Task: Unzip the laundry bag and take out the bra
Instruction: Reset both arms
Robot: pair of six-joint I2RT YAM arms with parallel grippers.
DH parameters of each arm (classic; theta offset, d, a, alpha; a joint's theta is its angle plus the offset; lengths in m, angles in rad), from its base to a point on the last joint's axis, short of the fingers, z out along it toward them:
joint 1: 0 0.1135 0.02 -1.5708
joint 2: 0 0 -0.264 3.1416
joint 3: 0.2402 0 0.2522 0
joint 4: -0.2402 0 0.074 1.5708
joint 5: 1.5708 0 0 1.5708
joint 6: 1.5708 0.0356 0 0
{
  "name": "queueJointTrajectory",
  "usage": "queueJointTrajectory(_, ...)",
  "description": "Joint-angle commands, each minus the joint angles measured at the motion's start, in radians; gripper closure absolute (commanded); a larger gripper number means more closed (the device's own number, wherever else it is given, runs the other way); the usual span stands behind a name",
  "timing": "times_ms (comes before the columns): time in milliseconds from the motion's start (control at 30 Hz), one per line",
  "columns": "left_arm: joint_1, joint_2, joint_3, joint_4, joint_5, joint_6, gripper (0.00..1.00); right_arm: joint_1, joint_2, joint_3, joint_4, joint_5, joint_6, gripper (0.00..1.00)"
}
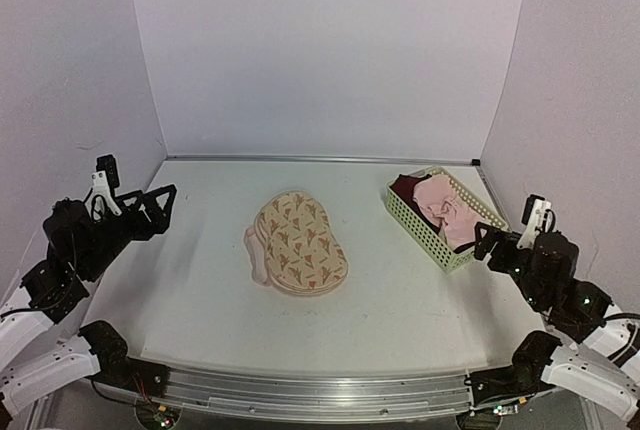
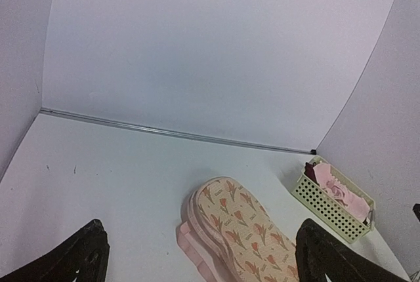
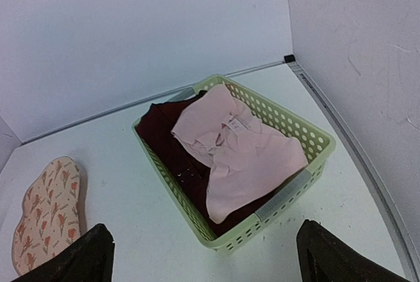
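Observation:
The laundry bag (image 1: 302, 240) lies flat in the middle of the table, a cream oval pouch with red-and-green motifs, closed. It also shows in the left wrist view as the bag (image 2: 246, 226) and at the far left of the right wrist view as the bag (image 3: 49, 203). A pale pink layered edge (image 2: 193, 246) sticks out under its left side; I cannot tell what it is. The bra is hidden. My left gripper (image 1: 158, 212) hangs open at the table's left edge, well away from the bag. My right gripper (image 1: 488, 246) is open beside the basket, holding nothing.
A pale green perforated basket (image 1: 415, 222) stands at the back right and holds a folded pink garment (image 3: 243, 144) over a dark red one (image 3: 174, 144). White walls close in the table on three sides. A metal rail runs along the near edge.

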Motion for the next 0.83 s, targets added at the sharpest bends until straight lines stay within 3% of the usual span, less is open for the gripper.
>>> queueJointTrajectory(0, -0.004, -0.062, -0.014, -0.04, -0.026, -0.037, 0.0, -0.001, 0.092, 0.095, -0.091, 0.101, 0.118, 0.02)
queueJointTrajectory(333, -0.004, -0.116, -0.012, -0.107, -0.041, -0.043, 0.0, -0.001, 0.185, 0.155, -0.147, 0.21, 0.173, 0.02)
queueJointTrajectory(800, -0.004, -0.121, -0.007, -0.126, -0.046, -0.034, 0.0, -0.001, 0.234, 0.173, -0.209, 0.233, 0.217, 0.02)
